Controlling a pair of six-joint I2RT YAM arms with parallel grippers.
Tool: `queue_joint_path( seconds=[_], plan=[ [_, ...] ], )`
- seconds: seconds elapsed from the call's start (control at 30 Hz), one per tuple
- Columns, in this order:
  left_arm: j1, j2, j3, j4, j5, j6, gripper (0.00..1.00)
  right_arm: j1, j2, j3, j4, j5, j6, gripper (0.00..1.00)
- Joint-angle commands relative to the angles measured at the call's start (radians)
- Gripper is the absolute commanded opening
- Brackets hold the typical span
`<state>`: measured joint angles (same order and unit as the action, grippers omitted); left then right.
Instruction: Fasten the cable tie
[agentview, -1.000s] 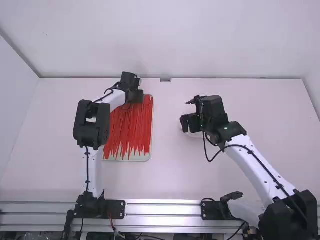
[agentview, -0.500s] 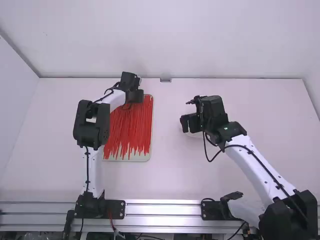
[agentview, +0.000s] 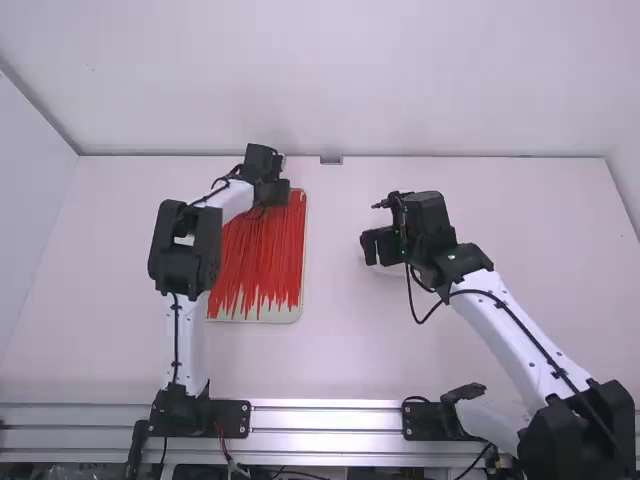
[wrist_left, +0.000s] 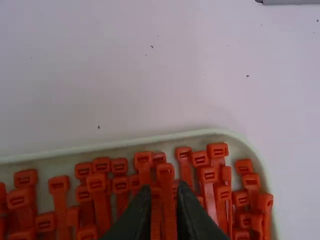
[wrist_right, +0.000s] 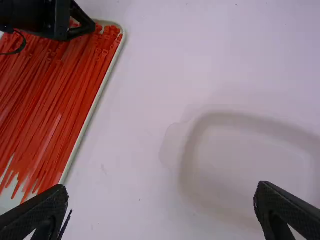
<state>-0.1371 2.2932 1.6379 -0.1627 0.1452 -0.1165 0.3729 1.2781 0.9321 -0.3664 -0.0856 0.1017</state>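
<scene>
Many orange-red cable ties (agentview: 260, 262) lie side by side in a pale tray (agentview: 303, 250) left of the table's middle. My left gripper (agentview: 270, 194) is down at the tray's far end, over the ties' heads. In the left wrist view its gripper (wrist_left: 163, 200) is nearly closed, with one cable tie (wrist_left: 165, 176) between its fingers, among the other heads (wrist_left: 100, 172). My right gripper (agentview: 384, 246) hovers wide open over an empty white dish right of the tray, holding nothing. The right wrist view shows the ties (wrist_right: 45, 95) and the left gripper (wrist_right: 75, 26).
The tray rim (wrist_left: 210, 134) curves just beyond the heads, with bare white table past it. A small grey fitting (agentview: 331, 159) sits at the table's back edge. A white dish sits right of the tray (wrist_right: 95, 120), under my right gripper (wrist_right: 160, 200).
My left gripper has shifted slightly to the right at the tray's far end. The right arm has stayed still.
</scene>
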Motion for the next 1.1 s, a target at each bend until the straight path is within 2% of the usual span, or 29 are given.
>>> queue_joint_path(
  seconds=[0.0,1.07],
  plan=[
    [-0.007,0.031,-0.01,0.0,-0.007,0.001,0.15,0.002,0.005,0.029,-0.002,0.005,0.0,1.0],
    [-0.007,0.039,-0.01,0.001,-0.049,0.009,0.17,0.003,0.005,0.029,0.021,0.005,0.0,0.99]
  ],
)
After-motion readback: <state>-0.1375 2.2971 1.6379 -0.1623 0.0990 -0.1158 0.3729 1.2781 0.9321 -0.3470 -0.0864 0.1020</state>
